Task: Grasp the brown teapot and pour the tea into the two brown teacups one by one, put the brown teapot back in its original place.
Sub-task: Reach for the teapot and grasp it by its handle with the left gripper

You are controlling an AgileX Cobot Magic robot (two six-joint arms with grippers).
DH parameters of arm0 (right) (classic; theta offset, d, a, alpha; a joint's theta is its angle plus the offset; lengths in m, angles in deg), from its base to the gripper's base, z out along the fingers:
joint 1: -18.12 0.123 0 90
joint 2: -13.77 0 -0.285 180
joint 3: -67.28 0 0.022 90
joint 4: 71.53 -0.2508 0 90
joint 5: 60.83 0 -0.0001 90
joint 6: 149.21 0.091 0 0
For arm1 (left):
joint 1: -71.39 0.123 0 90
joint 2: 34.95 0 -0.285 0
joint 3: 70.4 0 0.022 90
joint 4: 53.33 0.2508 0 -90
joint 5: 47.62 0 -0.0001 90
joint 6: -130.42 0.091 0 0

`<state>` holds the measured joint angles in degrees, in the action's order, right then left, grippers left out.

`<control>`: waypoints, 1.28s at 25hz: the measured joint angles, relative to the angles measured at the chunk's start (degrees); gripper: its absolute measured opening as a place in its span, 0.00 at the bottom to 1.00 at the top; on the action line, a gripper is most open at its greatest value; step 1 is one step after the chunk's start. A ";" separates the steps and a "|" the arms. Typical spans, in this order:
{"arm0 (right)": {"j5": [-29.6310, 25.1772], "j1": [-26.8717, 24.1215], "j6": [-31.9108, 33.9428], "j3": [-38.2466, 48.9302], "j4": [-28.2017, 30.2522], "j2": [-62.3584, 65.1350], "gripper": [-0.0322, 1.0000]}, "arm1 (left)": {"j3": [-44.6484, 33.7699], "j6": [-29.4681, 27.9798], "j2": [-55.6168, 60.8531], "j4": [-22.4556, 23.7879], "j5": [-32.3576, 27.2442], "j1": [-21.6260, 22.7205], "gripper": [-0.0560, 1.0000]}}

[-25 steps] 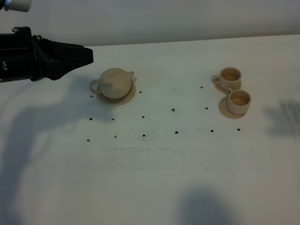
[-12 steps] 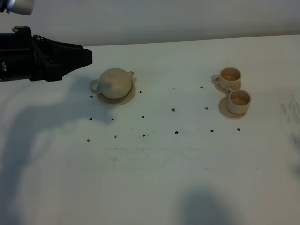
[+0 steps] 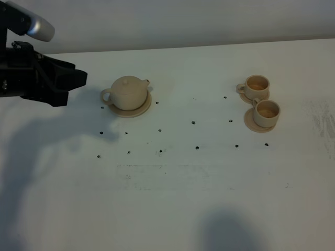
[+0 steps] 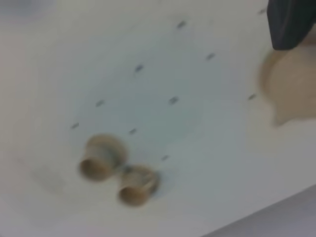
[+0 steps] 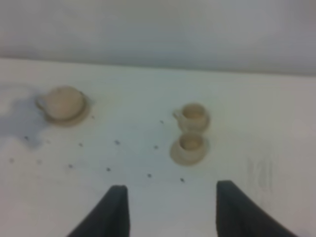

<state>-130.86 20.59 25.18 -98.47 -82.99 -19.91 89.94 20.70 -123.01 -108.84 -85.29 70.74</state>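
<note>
The brown teapot [image 3: 128, 92] is sitting upright on its wide saucer [image 3: 141, 111], lid on, over on the left half of the white table [image 3: 209, 198] as the high camera sees it. Its loop handle points left, toward the left gripper [image 3: 78, 79], and the spout points the other way. That gripper sits off to the left of the pot, clear of the handle and not touching it.

As for its pincer, I honestly can't tell. From the high camera it's just a black lump. Its own wrist view only catches one dark finger [image 4: 291, 22] at the edge, with the pot a tan blur next to it, so apart or together isn't readable.

The two brown teacups [image 3: 257, 86] are on the right side of the table, well apart from the teapot. Each is on its own small saucer [image 3: 249, 124], one cup just nearer the camera than the other, handles pointing roughly left. Their insides look a darker tan, but I can't say whether that's liquid.

The right gripper [image 5: 173, 217] only shows in its own wrist view, where its two dark fingers stand wide apart with only table between them. The cups and the teapot are farther out ahead.

A scatter of small dark dots [image 3: 193, 123] marks the table between pot and cups.
</note>
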 joint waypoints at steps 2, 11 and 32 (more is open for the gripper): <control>0.00 0.00 0.21 2.78 0.29 1.31 0.42 | 0.00 -1.87 -0.27 2.81 1.16 0.00 0.34; -0.01 0.00 0.64 14.02 1.93 7.92 0.42 | 4.09 -10.98 -8.80 13.83 1.65 0.00 0.34; 5.97 0.00 3.07 32.67 6.10 26.29 0.42 | 21.58 -22.54 -19.89 31.41 -3.82 0.00 0.34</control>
<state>-124.89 20.59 28.25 -65.80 -76.89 6.38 111.52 -1.84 -142.90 -77.43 -89.12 70.74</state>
